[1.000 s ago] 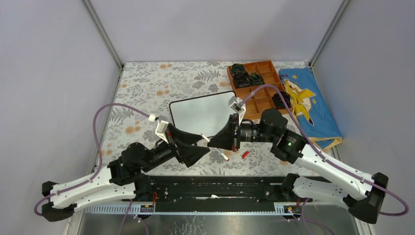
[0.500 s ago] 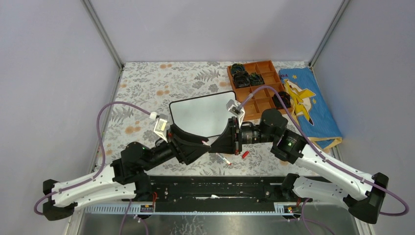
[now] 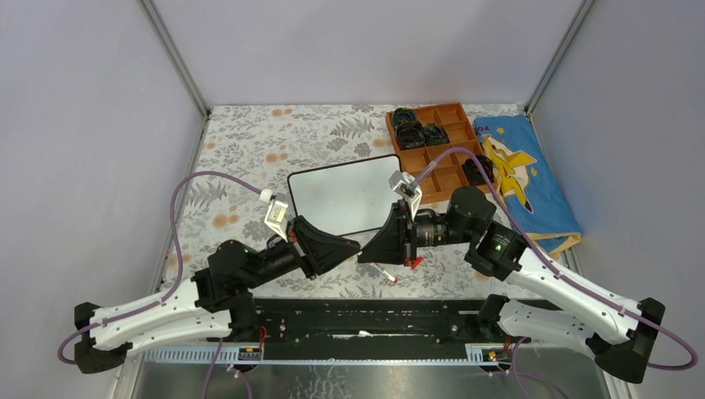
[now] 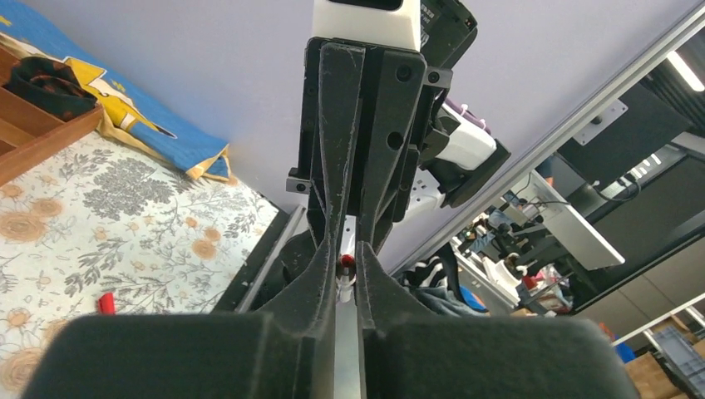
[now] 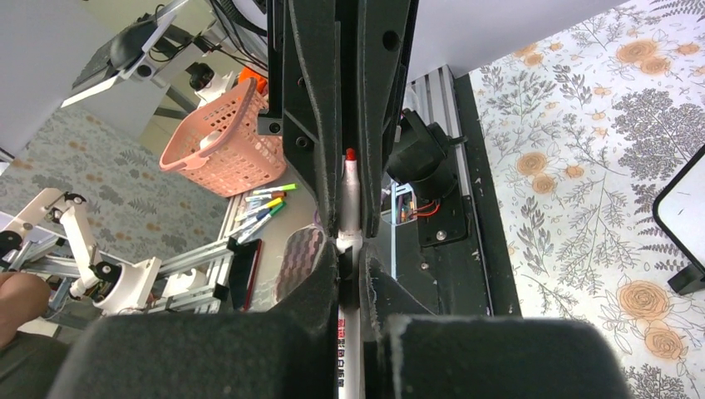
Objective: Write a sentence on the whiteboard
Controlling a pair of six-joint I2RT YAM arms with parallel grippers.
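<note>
The whiteboard (image 3: 345,199) lies mid-table, its face blank white; no sentence shows on it. Just in front of it both grippers meet tip to tip above the cloth. My right gripper (image 3: 362,254) (image 5: 349,249) is shut on a white marker (image 5: 349,199) with a bare red tip. The marker's rear end (image 3: 385,273) sticks out behind its fingers. Facing it, my left gripper (image 3: 356,246) (image 4: 345,258) has its fingers pressed on the marker's front end (image 4: 344,274). A corner of the whiteboard (image 5: 686,208) shows in the right wrist view.
A small red cap (image 3: 414,263) (image 4: 105,303) lies on the floral cloth under the right wrist. A brown compartment tray (image 3: 453,112) with dark items sits at the back right, beside a blue cloth (image 3: 540,199). A pink basket (image 5: 220,141) stands off the table.
My left gripper has slid right onto the marker's front end and closed from wide open. The right gripper kept its hold on the marker and shifted slightly.
</note>
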